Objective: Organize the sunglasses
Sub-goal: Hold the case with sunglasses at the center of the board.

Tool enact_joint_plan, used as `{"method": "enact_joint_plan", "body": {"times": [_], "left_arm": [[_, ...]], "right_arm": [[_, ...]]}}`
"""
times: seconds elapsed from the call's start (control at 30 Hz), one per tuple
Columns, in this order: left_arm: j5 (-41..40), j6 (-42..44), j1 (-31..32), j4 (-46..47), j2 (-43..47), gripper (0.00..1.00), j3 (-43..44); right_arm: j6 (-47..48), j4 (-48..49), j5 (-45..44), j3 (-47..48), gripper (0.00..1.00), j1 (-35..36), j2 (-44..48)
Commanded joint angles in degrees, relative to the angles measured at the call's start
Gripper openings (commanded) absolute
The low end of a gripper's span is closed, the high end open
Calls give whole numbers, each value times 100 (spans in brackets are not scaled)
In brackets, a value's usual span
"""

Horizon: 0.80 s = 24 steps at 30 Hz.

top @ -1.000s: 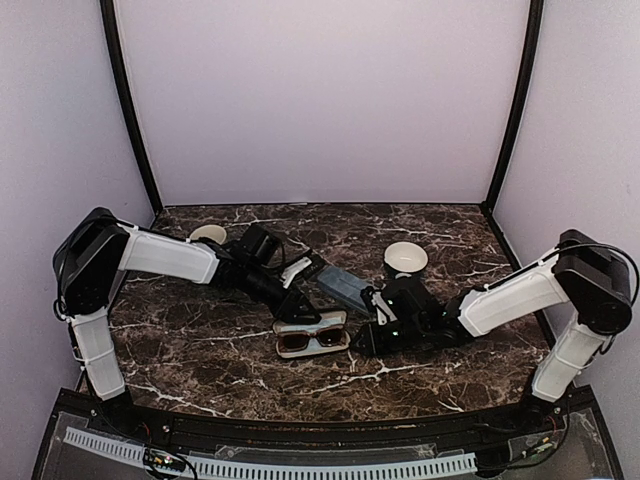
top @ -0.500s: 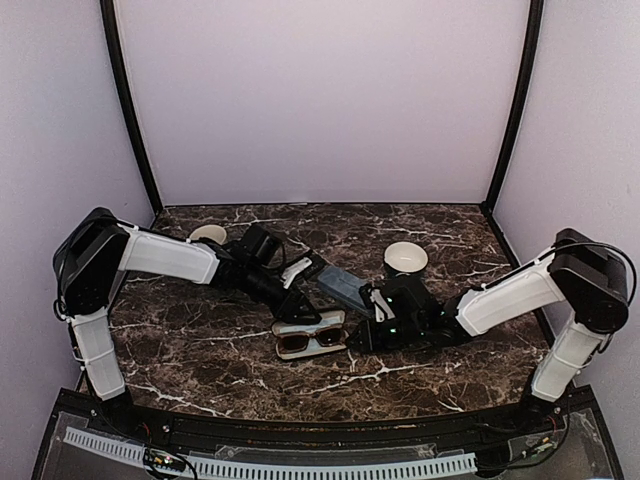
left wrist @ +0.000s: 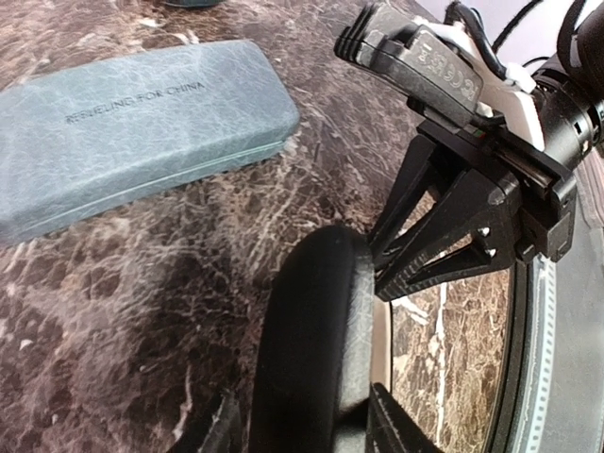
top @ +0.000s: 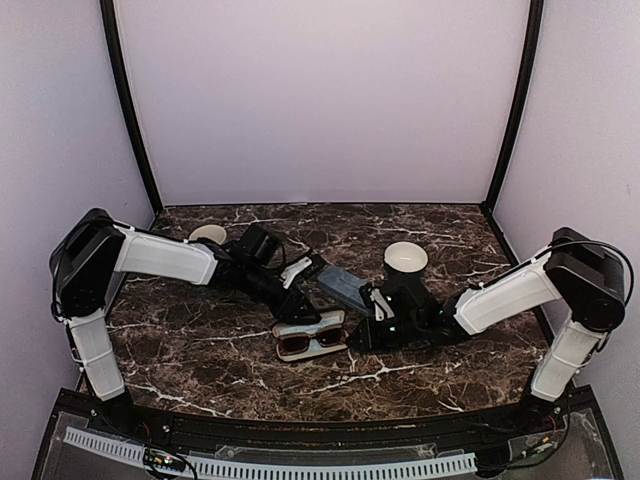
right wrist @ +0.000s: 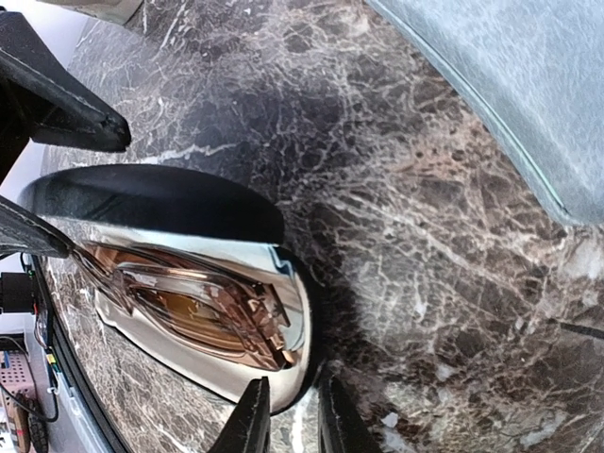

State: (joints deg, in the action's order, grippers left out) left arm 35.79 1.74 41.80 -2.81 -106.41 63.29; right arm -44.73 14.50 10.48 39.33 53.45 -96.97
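Note:
One pair of sunglasses (top: 310,340) with brown-tinted lenses (right wrist: 189,302) lies inside the open black case (top: 335,349), against its cream lining (right wrist: 170,363). The case's lid (left wrist: 311,349) stands raised between the jaws of my left gripper (top: 303,312), which are opening. My right gripper (right wrist: 294,420) straddles the rim at the case's right end, one finger (right wrist: 253,420) on the lining and the other (right wrist: 335,420) outside. In the top view the right gripper (top: 360,335) sits level with the case.
A shut blue-grey case (top: 340,287) lies just behind the black one and shows close up in the left wrist view (left wrist: 132,123). Two white bowls stand further back, one at the left (top: 207,234) and one right of centre (top: 405,257). The marble table (top: 200,350) fills the floor.
My right arm has edged left onto the case's end and its jaws have narrowed. The case shifted slightly left. My left arm has barely moved.

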Motion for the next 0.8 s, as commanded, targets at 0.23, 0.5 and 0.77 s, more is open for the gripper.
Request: {"method": "enact_joint_plan", "body": {"times": [0.23,0.5,0.77], "left_arm": [[-1024,-170,36,558,866,55,-425],[-2191,-83,524,734,2125,53,-1142],[-2809,327,1339,310,3037,50,-1761]], "right_arm": [[-5,-29,-105,191,16,-41,-125],[-11,-63,-133,200,15,-37,-128],[-48,-1,-118,149,15,-37,-131]]}}
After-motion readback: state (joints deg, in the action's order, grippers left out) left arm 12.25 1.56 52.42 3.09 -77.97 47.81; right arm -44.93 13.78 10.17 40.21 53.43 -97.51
